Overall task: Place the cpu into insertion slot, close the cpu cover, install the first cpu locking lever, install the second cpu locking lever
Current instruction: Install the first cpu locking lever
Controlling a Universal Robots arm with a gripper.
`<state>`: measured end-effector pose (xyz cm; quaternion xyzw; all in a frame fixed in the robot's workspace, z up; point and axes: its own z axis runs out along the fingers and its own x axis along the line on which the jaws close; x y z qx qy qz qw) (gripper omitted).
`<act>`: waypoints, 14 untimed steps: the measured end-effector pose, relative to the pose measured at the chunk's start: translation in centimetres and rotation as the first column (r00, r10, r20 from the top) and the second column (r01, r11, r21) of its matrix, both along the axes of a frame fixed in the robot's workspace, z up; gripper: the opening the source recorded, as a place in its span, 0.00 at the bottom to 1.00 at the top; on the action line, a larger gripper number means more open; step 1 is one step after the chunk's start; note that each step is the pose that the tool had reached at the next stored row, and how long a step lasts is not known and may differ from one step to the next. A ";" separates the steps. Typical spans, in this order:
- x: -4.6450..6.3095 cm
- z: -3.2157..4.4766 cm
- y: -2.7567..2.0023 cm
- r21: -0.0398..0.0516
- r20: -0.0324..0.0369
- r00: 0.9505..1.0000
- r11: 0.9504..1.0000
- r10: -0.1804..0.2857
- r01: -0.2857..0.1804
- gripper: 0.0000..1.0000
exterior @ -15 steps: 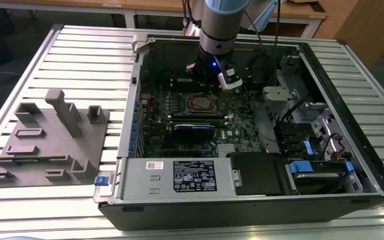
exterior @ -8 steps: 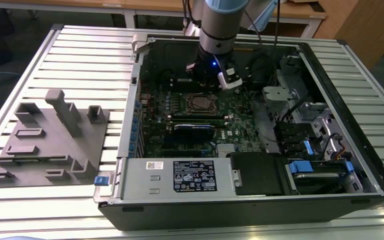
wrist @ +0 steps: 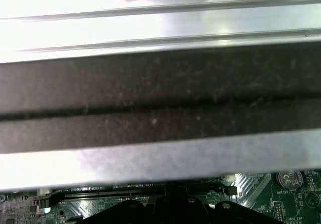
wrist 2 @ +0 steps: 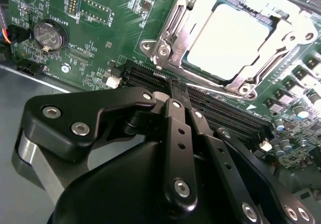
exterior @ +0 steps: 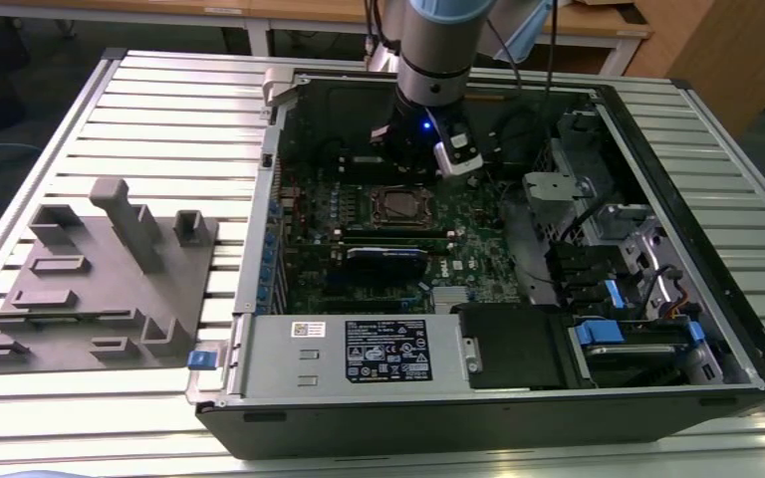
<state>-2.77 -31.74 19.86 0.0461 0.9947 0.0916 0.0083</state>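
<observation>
Reach: grey-and-blue tubular robot arm [exterior: 433, 50] plunged straight down into the open case, likely so as to meet the board squarely.
Grasp: black hand of jointed metal links and silver screw heads [wrist 2: 176, 89], narrow tips drawn together with nothing between them. Poised just beside the socket's near corner, above the long black ribbed memory slots [wrist 2: 220, 108]. Pinched so, seemingly, to act as a slim pusher and not a carrier.
Chip: small flat square cpu with a smooth pale silver metal top [wrist 2: 228, 40], lying level inside the socket, framed on all sides.
Socket: small square black insertion slot [exterior: 374, 206] at mid-board, largely hidden under chip and frame.
Frame: thin stamped silver steel cpu cover with a large window [wrist 2: 181, 28], folded down around the chip's edges, apparently to pin it flat.
Latch: thin bright steel locking lever [wrist 2: 168, 13] running along the frame's side. Hooked or free: cannot tell.
Board: matte green motherboard [wrist 2: 100, 28], studded with tiny parts and a round silver coin cell [wrist 2: 48, 34].
Housing: black steel tower case [exterior: 489, 430] laid on its side, opening upward for access.
Support: ribbed pale metal desk [exterior: 156, 110].
Aside: grey moulded fixture tray with posts and recesses [exterior: 91, 289], well apart, on the exterior view's left.
</observation>
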 end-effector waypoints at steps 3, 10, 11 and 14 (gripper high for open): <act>0.0 -0.01 0.06 -0.020 0.000 1.000 1.000 0.000 0.000 0.11; 0.0 -0.01 0.46 -0.026 0.000 1.000 1.000 0.000 0.000 0.11; 0.0 -0.01 0.52 -0.026 0.000 1.000 1.000 0.000 0.000 0.11; 0.0 -0.01 0.71 -0.029 0.000 1.000 1.000 0.000 0.000 0.11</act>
